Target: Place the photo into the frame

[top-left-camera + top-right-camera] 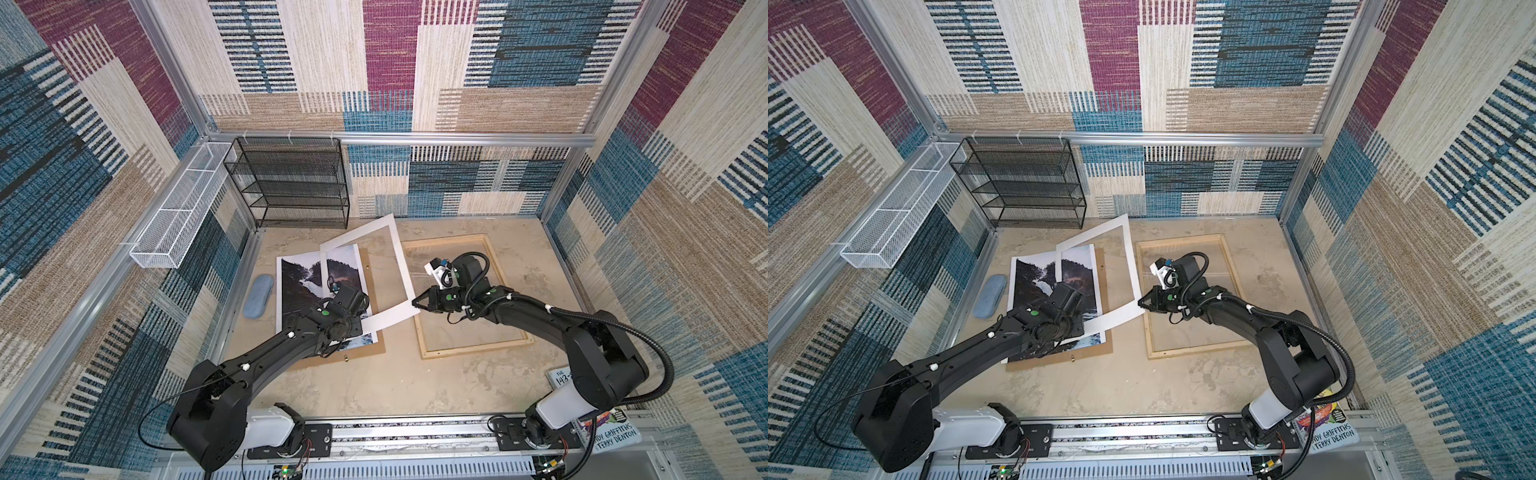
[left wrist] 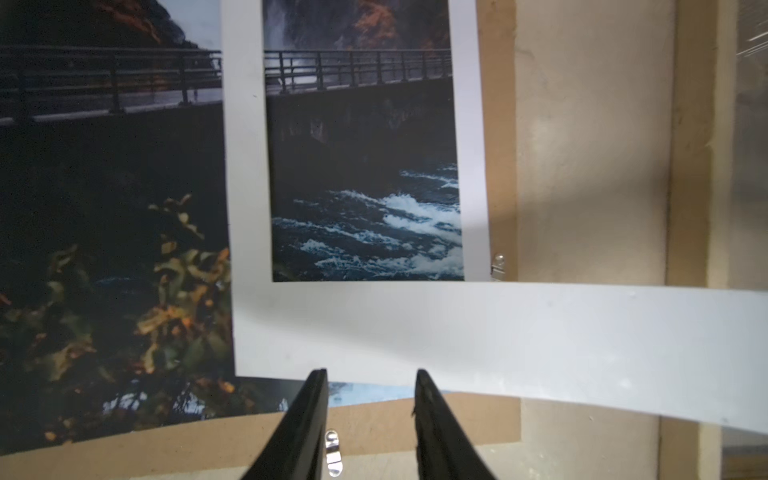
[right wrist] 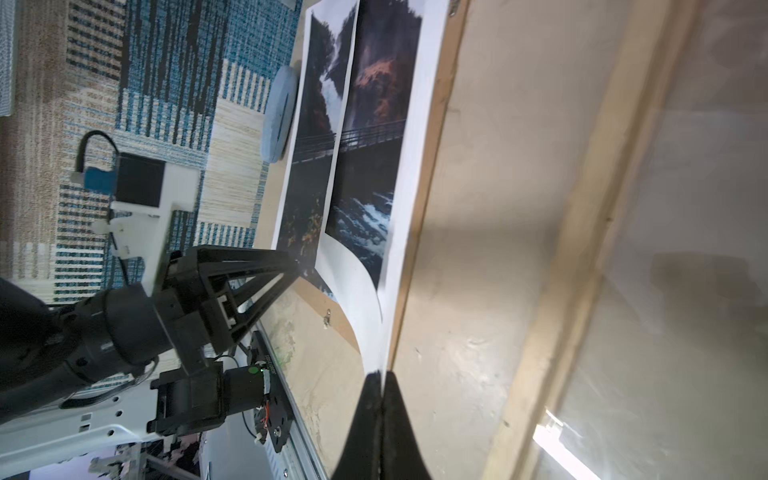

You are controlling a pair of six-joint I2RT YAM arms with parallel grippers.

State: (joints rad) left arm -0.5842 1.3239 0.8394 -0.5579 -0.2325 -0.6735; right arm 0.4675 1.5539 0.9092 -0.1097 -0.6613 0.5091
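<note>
The photo [image 1: 299,286] [image 1: 1034,282], a dark waterfall print, lies flat on a brown backing board [image 1: 361,353] left of centre. The pale wood frame [image 1: 473,351] [image 1: 1196,349] lies on the table to its right, with a clear pane in it. My right gripper [image 1: 415,303] [image 3: 382,372] is shut on a corner of the white mat board [image 1: 357,235] [image 3: 365,316], which hangs tilted and bent over the photo's right part. My left gripper [image 2: 371,374] is open, its tips at the mat's near edge [image 2: 498,332]; nothing is between its fingers.
A blue-grey case [image 1: 258,297] lies left of the photo. A black mesh shelf [image 1: 291,187] and a white wire basket [image 1: 178,220] hang on the back and left walls. Books [image 1: 611,432] sit by the right arm's base. Metal clips [image 2: 332,453] stick out of the backing board's edge.
</note>
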